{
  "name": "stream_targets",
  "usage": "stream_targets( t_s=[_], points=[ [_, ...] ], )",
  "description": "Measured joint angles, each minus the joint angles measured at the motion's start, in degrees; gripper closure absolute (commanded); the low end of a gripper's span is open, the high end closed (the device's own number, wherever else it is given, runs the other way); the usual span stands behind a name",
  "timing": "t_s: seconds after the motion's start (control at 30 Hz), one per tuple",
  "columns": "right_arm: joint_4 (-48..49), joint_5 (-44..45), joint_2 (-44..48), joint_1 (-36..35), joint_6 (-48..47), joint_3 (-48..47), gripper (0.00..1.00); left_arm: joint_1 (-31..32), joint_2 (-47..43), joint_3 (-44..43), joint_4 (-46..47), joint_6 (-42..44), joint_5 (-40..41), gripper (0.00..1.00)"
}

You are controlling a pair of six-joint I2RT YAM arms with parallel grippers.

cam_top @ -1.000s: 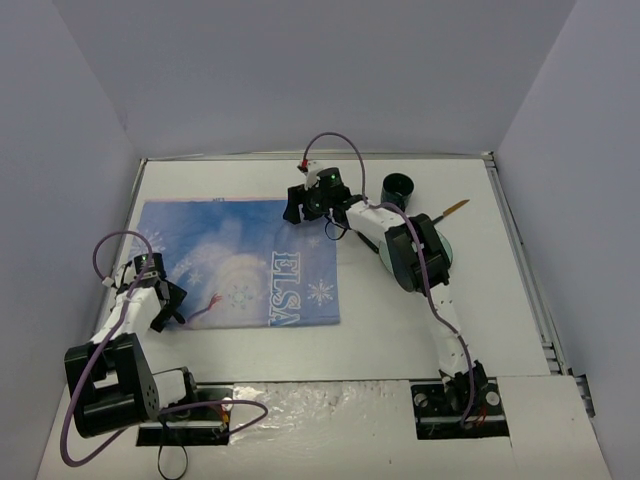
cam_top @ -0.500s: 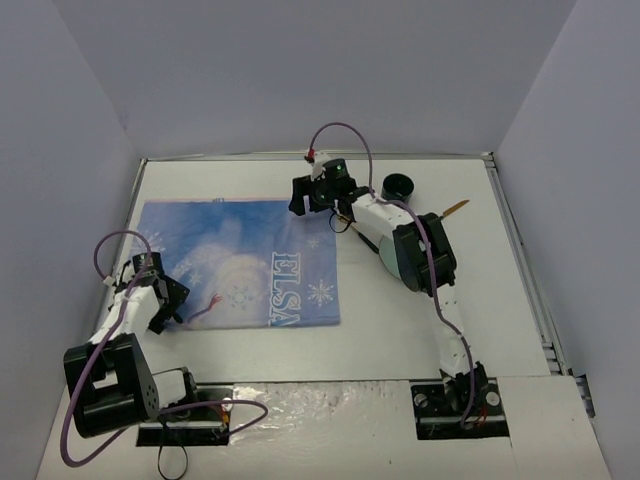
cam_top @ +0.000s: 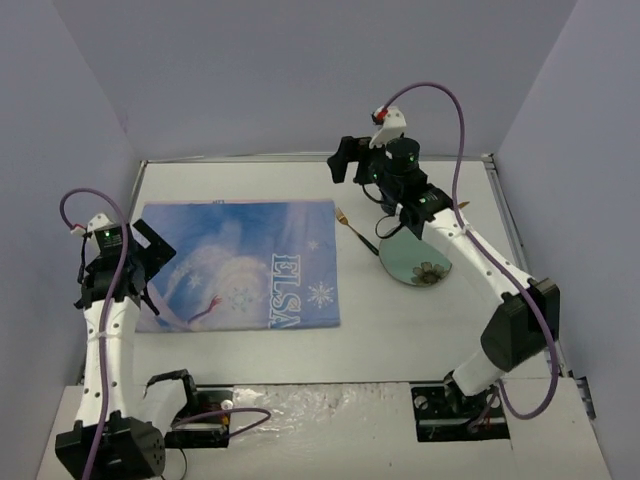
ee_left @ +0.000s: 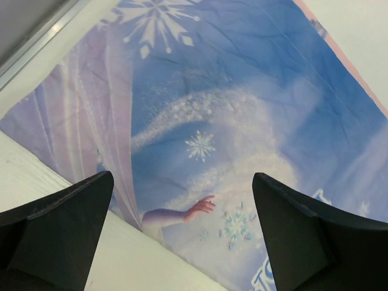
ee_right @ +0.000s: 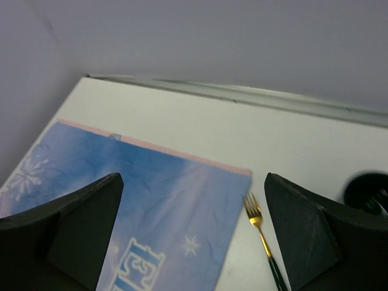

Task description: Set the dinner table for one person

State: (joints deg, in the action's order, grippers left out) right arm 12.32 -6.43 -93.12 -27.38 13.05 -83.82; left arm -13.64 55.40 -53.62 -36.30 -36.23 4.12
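Observation:
The white dinner table (cam_top: 400,330) holds a blue snowflake "ELSA" placemat (cam_top: 240,265) lying flat at the left. My left gripper (cam_top: 155,272) hovers open and empty above the placemat's left part (ee_left: 242,109); in its wrist view the gripper (ee_left: 182,242) has nothing between its fingers. My right gripper (cam_top: 348,170) is raised over the far side of the table, open and empty (ee_right: 194,236). A gold fork with a dark handle (cam_top: 355,228) lies just right of the placemat's far corner (ee_right: 257,221). A pale green plate (cam_top: 415,265) lies right of the fork.
A black cup (ee_right: 367,191) stands at the back right, mostly hidden behind the right arm in the top view. A gold-tipped utensil (cam_top: 461,205) pokes out beyond that arm. Grey walls enclose the table; its metal rim (cam_top: 515,240) runs along the right.
Both arms have risen from the placemat. The right gripper moved up and right off the placemat's far right corner, uncovering the fork and plate. The left gripper lifted from the near left edge.

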Motion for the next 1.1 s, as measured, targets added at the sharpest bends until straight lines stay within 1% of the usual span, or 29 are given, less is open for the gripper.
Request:
stream_targets(
  t_s=[0.17, 0.3, 0.47, 0.6, 0.7, 0.83, 0.97, 1.03, 1.1],
  points=[
    [-1.52, 10.38, 16.79, 2.05, 2.68, 18.20, 0.00, 5.85, -5.55, 0.25, -1.71, 6.57, -2.38, 0.03],
    [-5.83, 17.81, 27.72, 3.79, 6.04, 28.79, 0.00, 10.18, -9.05, 2.34, -2.64, 10.84, -4.30, 0.03],
    [-12.53, 19.81, 39.70, 8.37, 10.88, 38.23, 0.01, 12.76, -12.76, 6.11, -3.30, 13.29, -7.62, 0.03],
    [-15.96, 16.84, 46.60, 16.36, 15.87, 46.48, 0.02, 14.74, -13.12, 8.60, -2.23, 14.11, -9.79, 0.03],
    [-17.82, 13.10, 47.65, 21.56, 19.15, 51.50, 0.04, 15.96, -12.93, 10.26, -1.56, 14.81, -10.61, 0.03],
    [-18.15, 6.38, 43.80, 28.58, 21.25, 54.20, 0.06, 16.62, -12.96, 10.40, -1.17, 15.05, -10.09, 0.03],
    [-12.95, -1.87, 38.60, 35.37, 22.05, 57.00, 0.10, 17.29, -13.09, 10.40, -0.95, 15.19, -9.55, 0.03],
    [-9.99, -5.18, 35.80, 37.86, 22.82, 58.91, 0.13, 17.44, -13.11, 10.40, -0.90, 15.23, -9.43, 0.03],
    [-6.38, -7.95, 34.03, 39.59, 23.55, 61.36, 0.14, 17.59, -13.11, 10.40, -0.86, 15.25, -9.38, 0.03]
  ],
)
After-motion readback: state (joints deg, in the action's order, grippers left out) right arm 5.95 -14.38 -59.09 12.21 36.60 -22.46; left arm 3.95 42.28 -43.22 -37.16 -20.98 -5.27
